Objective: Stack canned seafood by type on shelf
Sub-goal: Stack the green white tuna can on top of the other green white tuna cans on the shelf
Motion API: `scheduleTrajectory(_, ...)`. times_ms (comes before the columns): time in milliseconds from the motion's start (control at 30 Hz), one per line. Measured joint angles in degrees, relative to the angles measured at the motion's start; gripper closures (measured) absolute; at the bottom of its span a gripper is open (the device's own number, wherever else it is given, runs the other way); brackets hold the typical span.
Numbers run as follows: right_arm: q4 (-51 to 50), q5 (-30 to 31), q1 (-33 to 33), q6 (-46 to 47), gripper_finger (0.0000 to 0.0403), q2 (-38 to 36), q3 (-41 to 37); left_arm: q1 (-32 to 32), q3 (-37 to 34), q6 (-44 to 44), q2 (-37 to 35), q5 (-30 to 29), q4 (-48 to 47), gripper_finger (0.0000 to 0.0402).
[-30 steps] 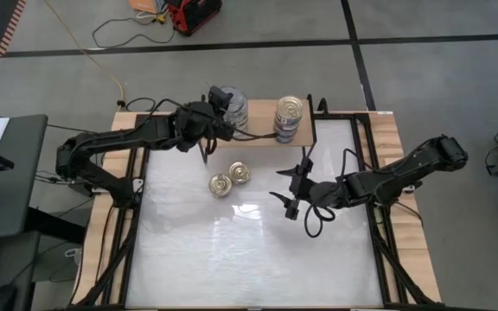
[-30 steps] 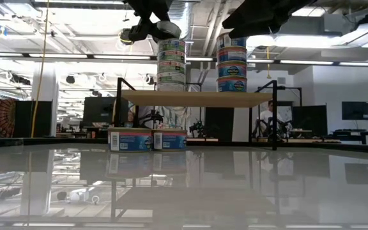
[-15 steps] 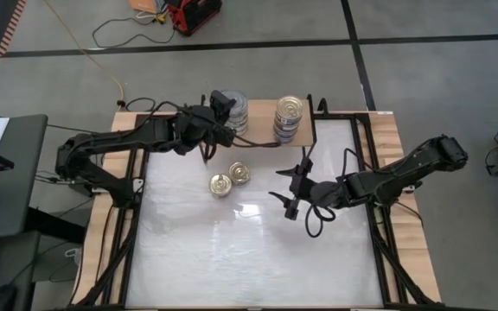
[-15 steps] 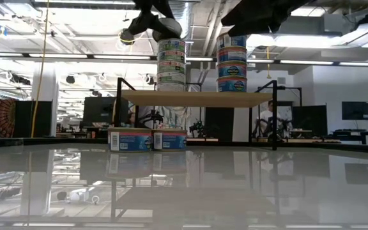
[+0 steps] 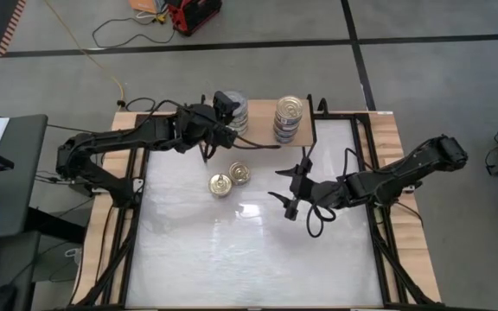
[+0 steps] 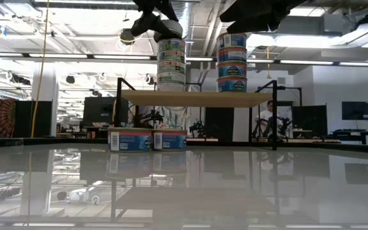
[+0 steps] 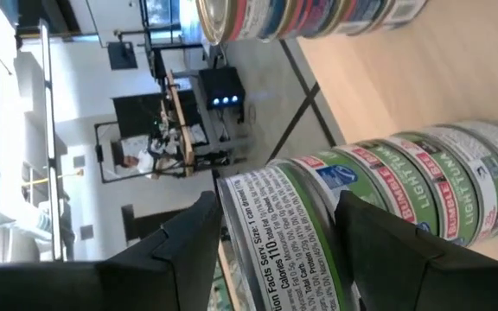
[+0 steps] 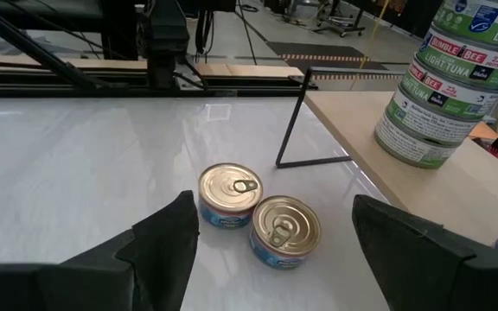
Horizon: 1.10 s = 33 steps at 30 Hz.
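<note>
On the light-wood shelf at the far edge stand two stacks of tins. The left stack has green labels and the right stack has gold lids. My left gripper is at the top of the left stack, shut on one more green-label tin. Two gold-lid tins sit flat on the white tabletop in front of the shelf. My right gripper hovers open to their right, touching nothing. My left gripper pinches the green-label tin by its flat ends, one finger on each. It comes roughly level from the table's left. The tin lies flat at the top of the left stack. Whether it rests on the stack, I cannot tell.
The shelf stands on thin black legs, with open room under the board. Cables trail from the right arm over the tabletop. The near half of the white tabletop holds no objects. Wooden borders and black frame rails run along both sides.
My left gripper has carried its tin a little toward the table's right, staying over the left stack's top. The right arm and the other tins have kept still.
</note>
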Motion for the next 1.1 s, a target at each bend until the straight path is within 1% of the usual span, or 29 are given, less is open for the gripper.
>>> scheduleTrajectory(267, 0.0, 0.0, 0.0, -0.1, 0.0074, 0.0, 0.0, 0.2, 0.0, 1.6, 0.0, 2.1, 0.1, 0.0184)
scheduleTrajectory(867, 0.0, 0.0, 0.0, -0.3, 0.0074, 0.0, 0.0, 3.8, 0.0, 2.7, 0.0, 8.7, 0.1, 0.0184)
scheduleTrajectory(1100, 0.0, 0.0, 0.0, -0.5, 0.0074, 0.0, 0.0, 4.1, 0.0, 3.5, 0.0, 9.7, 0.1, 0.0184)
